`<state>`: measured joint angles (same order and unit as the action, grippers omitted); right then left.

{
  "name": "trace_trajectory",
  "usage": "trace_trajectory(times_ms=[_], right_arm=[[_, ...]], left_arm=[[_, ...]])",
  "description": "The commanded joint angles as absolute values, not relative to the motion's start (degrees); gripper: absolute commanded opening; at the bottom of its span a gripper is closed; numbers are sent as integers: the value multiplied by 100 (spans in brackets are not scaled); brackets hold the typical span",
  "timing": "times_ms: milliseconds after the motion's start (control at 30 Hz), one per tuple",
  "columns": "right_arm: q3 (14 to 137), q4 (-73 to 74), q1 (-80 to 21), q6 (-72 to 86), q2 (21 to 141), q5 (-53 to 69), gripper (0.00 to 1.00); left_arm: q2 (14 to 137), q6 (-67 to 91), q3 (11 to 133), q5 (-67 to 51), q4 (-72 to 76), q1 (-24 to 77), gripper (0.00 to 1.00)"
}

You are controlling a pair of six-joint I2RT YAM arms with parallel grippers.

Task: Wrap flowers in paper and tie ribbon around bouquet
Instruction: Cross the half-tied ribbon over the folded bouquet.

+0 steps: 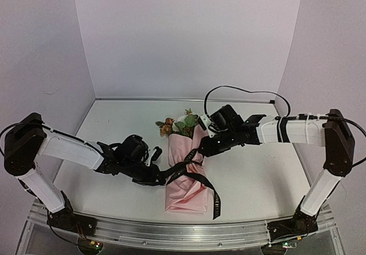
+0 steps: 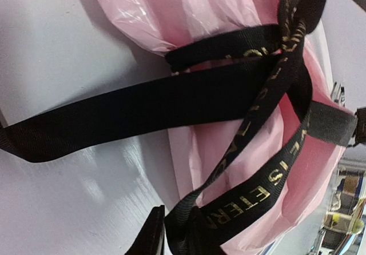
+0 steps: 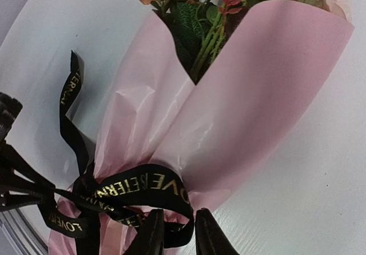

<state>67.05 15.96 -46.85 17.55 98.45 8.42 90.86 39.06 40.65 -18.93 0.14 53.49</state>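
on a white table (image 1: pixel 257 175), midway between two robot arms, a bouquet (image 1: pixel 184 178) lies flat, its wide end pointing toward the back wall and its narrow end toward the arm bases. pale pink paper (image 3: pixel 269 95) is rolled into a cone around the flowers (image 1: pixel 178 123). dusty-pink rose heads and green leaves poke out of the open top, and thin green stems run down inside the fold. a black ribbon (image 3: pixel 143 189) with gold lettering circles the middle of the cone and is knotted there, with several strands crossing over one another. one loose tail trails across the table toward the near right, past the foot of the cone. another curls up beside the paper in the right wrist view.

the left claw (image 1: pixel 157 175) reaches in from the left, close against the ribbon at the side of the cone. its wrist view shows two dark fingertips (image 2: pixel 151 235) at the bottom edge, with a bunched strand of ribbon lying between them, but i cannot tell whether this claw is pinching or spread.

the right claw (image 3: pixel 178 216) comes in from the right and sits at the ribbon band on the cone's other side. its two dark fingertips stand slightly apart, and the lower edge of the ribbon loop lies in the gap between them, against the pink paper.
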Motion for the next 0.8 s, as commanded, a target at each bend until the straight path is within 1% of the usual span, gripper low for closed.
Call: trace_trajectory(times_ms=[0,33,133,200,233,333,400,467,567,767], right_arm=[[6771,1979,-4792,1539,9345,1304,28],[6757,2085,-4810,1515,9257,1340,32],[6758,2319,-4870,1492,9061,1592,36],[6795,2585,-4994,1382,8992,1767,38],[6836,2737,-5078,1306,8977,1844,38],[6846,3033,-5306,1092,8983,1960,38],[6795,3118,-5390,1042,9010,1915,38],[6744,3124,-5408,1045,9065,1904,38],[6787,3129,-5437,1054,9194,1893,38],[6745,3156,-5511,1062,9312,1741,35]], left_arm=[[9005,3932,4363,-1486,231,5379,20],[8931,3944,4356,-1438,213,5380,23],[8646,3965,4258,-1241,154,5379,34],[8413,3956,4189,-1084,63,5376,40],[8287,3951,4150,-1002,41,5374,42],[7794,3947,4029,-779,-208,5373,45],[7440,3909,3989,-653,-324,5371,50],[7179,3876,4005,-585,-417,5372,53],[7030,3743,4148,-545,-589,5362,53],[7531,3212,4858,-826,-771,5090,53]])
